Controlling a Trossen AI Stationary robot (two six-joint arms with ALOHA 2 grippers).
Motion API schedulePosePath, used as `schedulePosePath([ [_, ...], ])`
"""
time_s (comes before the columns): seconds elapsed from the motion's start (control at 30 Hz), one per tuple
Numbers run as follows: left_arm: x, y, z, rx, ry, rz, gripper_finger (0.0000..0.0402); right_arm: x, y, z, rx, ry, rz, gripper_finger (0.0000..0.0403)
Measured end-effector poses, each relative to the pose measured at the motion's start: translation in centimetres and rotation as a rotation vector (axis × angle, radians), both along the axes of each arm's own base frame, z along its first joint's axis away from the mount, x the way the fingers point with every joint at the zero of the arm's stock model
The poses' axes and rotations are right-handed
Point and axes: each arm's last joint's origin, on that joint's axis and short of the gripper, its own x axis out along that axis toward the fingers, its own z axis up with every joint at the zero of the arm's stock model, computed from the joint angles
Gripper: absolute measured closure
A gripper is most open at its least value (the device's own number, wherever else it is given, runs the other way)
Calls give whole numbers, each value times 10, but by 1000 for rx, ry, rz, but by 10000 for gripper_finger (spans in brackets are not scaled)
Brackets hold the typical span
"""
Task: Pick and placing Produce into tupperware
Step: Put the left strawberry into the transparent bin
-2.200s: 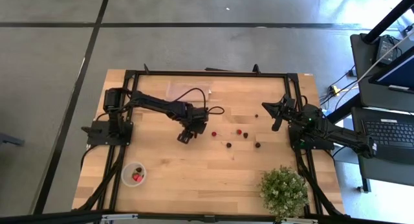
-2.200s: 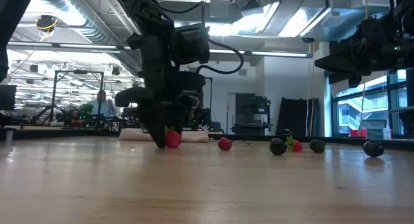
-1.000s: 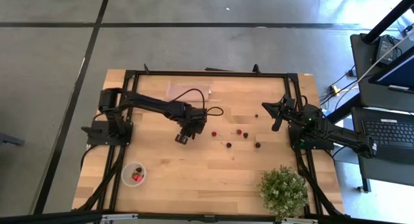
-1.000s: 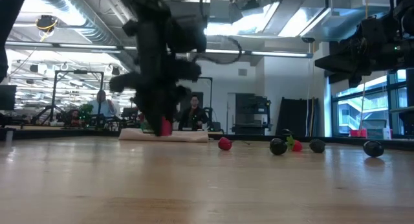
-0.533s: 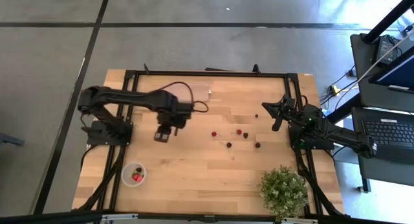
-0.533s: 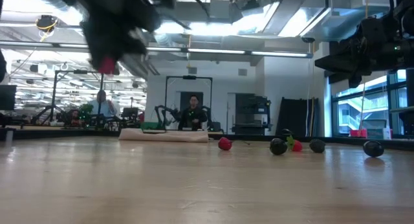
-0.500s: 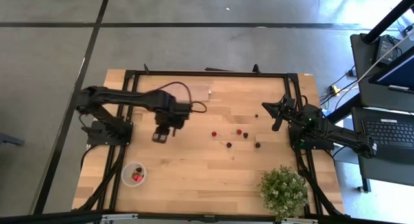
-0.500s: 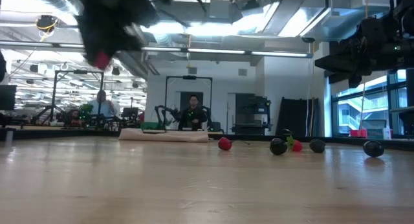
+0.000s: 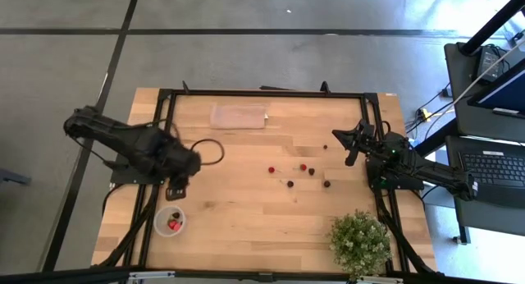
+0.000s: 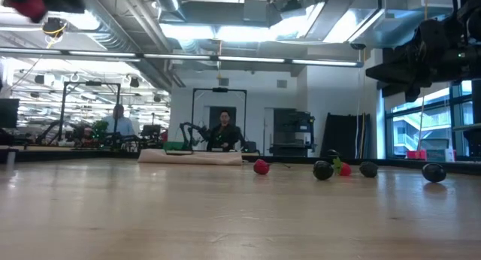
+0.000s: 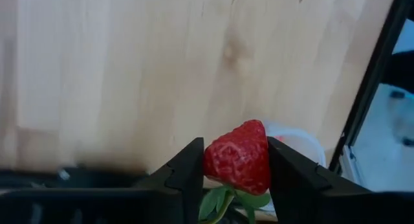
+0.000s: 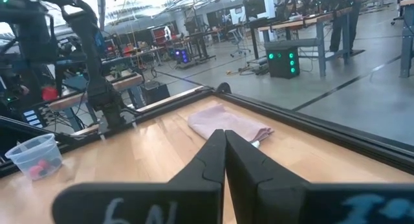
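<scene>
Pinching a strawberry (image 11: 237, 157) between its fingers (image 11: 187, 172), the left tool (image 9: 176, 188) hangs just short of the tupperware (image 9: 170, 221) near the counter (image 9: 246, 210) edge. The tub is small, so releasing off-centre could bounce the fruit off its rim or tip it. More produce (image 9: 289, 184) lies mid-counter. The right tool (image 12: 224, 149), pressed together and empty, waits at its side.

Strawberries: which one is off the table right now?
The strawberry pinched in the left gripper, carried near the tupperware. The other loose fruits lie on the table mid-right; two red pieces and a dark one already sit inside the tub.
</scene>
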Motion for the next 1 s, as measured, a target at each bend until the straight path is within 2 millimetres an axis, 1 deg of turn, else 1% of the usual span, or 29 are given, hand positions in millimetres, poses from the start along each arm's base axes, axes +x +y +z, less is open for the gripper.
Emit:
schedulePosePath([
  [0.13, -12, -19, -12, -1, 40, 59, 272, 0, 0, 1, 19, -15, 1, 389],
  [0.27, -21, -43, -28, -29, 62, 75, 252, 0, 0, 0, 49, -25, 2, 389],
  [0.33, -24, -53, -39, -42, 69, 84, 248, 0, 0, 0, 49, -25, 2, 389],
  [0.53, -33, -76, -68, -117, 59, 139, 271, 0, 0, 0, 47, -24, 2, 389],
  [0.63, -36, -82, -77, -145, 60, 168, 272, 0, 0, 0, 47, -24, 2, 389],
  [0.8, -44, -83, -90, -132, 103, 231, 240, 0, 0, 0, 46, -24, 2, 389],
  [0.9, -45, -83, -93, -122, 115, 237, 230, 0, 0, 0, 46, -23, 1, 389],
  [1.0, -45, -82, -94, -119, 117, 239, 230, 0, 0, 0, 47, -24, 1, 389],
])
